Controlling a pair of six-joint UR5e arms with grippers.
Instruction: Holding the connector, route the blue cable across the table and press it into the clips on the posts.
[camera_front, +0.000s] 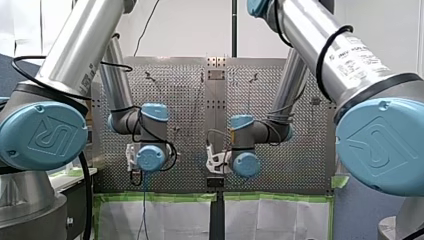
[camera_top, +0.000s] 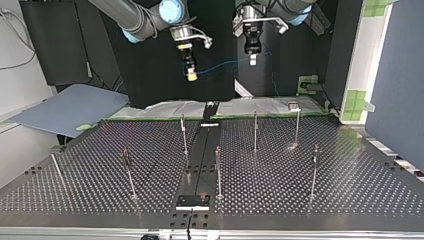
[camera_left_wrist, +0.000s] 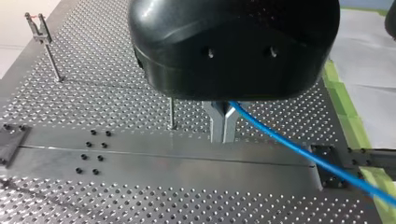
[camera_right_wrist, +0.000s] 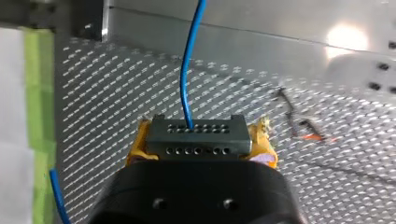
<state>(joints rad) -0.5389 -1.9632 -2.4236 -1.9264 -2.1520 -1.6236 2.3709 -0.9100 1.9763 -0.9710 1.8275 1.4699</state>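
Grey perforated rectangular connector (camera_right_wrist: 196, 137) sits pinched between the yellow pads (camera_right_wrist: 138, 145) of my right gripper (camera_right_wrist: 201, 145); thin blue cable (camera_right_wrist: 187, 70) runs from it to my left gripper (camera_left_wrist: 223, 137), whose metal fingers (camera_left_wrist: 216, 123) press together on it, above the perforated metal table (camera_left_wrist: 116, 60).

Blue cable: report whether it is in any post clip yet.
Out. The blue cable spans the air between my right gripper and left gripper, well above the posts.
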